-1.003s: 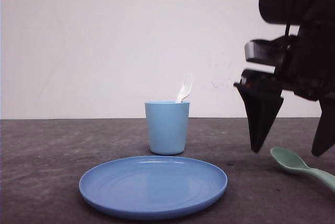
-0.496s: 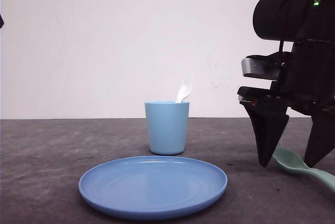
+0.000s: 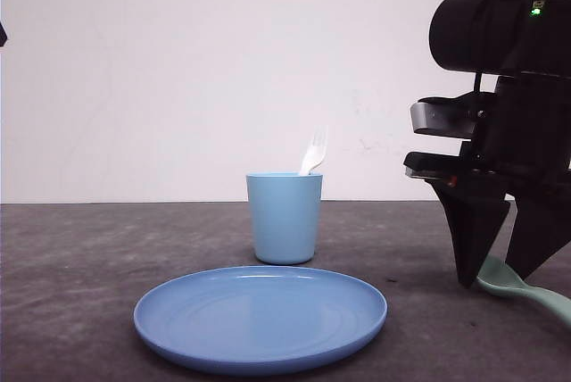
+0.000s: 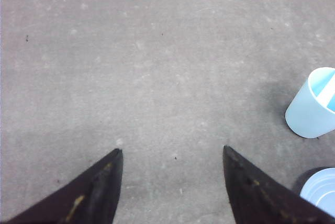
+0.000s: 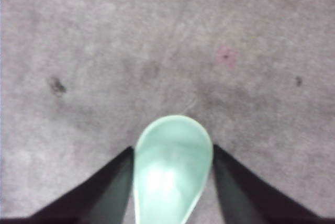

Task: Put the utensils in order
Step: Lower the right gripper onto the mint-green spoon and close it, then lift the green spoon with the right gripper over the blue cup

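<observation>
Spoon point(image 5: 171, 164) flat on bench point(image 3: 80, 284), bowl between open fingers of right tool point(image 5: 171, 153). Fork point(image 3: 314, 152) upright in cup point(image 3: 285, 218). Left tool point(image 4: 171, 153) open, empty.

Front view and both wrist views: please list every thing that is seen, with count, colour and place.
Fork: one, white, standing in the cup, tines up.
Spoon: one, mint green, lying on the table at the right, its bowl between the right gripper's fingers.
Cup: one, light blue, upright behind the plate.
Plate: one, blue, nearest the camera.
Table: one, dark grey.
Right gripper: black, open, low around the spoon.
Left gripper: black, open, over bare table.
</observation>
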Available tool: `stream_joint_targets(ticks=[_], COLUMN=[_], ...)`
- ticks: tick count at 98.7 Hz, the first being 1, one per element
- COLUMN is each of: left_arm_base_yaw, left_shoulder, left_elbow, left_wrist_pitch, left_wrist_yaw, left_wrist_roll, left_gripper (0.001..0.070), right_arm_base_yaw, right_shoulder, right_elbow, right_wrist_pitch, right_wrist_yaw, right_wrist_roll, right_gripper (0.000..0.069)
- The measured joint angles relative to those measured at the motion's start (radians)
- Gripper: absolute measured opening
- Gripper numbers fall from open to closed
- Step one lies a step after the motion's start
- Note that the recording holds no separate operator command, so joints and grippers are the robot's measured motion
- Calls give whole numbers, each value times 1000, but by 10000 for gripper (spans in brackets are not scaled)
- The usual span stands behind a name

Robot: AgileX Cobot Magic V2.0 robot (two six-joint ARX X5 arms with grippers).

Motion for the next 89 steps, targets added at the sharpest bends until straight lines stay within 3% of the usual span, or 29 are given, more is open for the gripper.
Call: stream_joint_targets(ticks=[29,50,89], left_arm_base_yaw=[0,0,0], left_shoulder=[0,0,0], left_elbow=[0,0,0], left_wrist_pitch=[1,1,2], left_wrist_yaw=[-2,-3,-3], left_wrist_roll=[1,1,4], left_gripper=[357,357,357], right_arm_base_yaw=[13,43,117], right_shoulder=[-10,-115,-185], right_elbow=[1,16,31], right_wrist_pitch=[2,33,357], right_wrist_yaw=[-10,-14,-47], right_wrist_roll=[0,-1,-48], right_gripper=[229,229,229])
